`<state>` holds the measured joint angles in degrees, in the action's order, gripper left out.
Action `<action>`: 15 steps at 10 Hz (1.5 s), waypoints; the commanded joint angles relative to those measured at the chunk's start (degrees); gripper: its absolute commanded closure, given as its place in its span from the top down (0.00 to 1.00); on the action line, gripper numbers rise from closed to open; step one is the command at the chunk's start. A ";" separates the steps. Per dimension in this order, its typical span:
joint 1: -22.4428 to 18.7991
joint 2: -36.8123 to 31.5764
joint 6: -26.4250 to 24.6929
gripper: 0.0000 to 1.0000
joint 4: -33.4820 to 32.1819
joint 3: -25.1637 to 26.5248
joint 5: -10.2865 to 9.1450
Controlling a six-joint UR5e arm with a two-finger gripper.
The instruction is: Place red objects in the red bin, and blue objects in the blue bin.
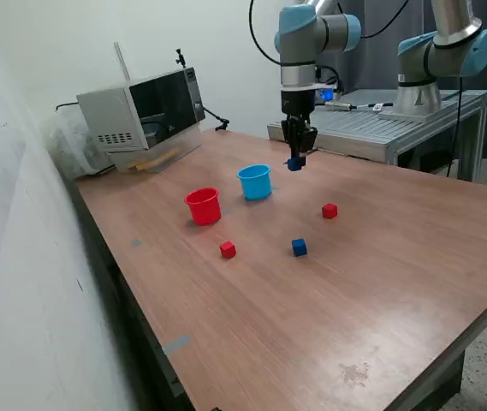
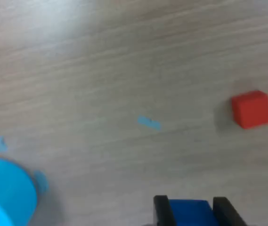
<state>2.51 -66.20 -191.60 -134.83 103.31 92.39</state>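
Observation:
My gripper (image 1: 295, 163) is shut on a dark blue cube (image 2: 190, 212) and holds it in the air, a little to the exterior view's right of the light blue cup (image 1: 255, 181). The cube (image 1: 295, 164) shows between the two black fingers (image 2: 162, 211). The red cup (image 1: 203, 205) stands upright to the left of the blue cup. On the table lie a red cube (image 1: 329, 210), another red cube (image 1: 228, 249) and a second dark blue cube (image 1: 299, 247). In the wrist view one red cube (image 2: 251, 108) and part of the blue cup (image 2: 6, 195) show.
A microwave-like box (image 1: 140, 111) stands at the table's far corner on the exterior view's left. A second robot arm (image 1: 444, 51) and a metal bench (image 1: 380, 124) stand behind the table. Bits of blue tape (image 2: 149, 123) stick to the wooden table (image 1: 354, 291).

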 commanded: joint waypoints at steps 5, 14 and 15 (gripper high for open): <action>8.36 -1.05 0.70 0.00 2.02 -2.22 -0.10; 15.07 4.50 2.28 1.00 1.94 -4.61 -0.10; 15.07 4.50 2.28 1.00 2.02 -4.61 -0.10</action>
<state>17.56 -61.66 -189.32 -132.86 98.63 92.29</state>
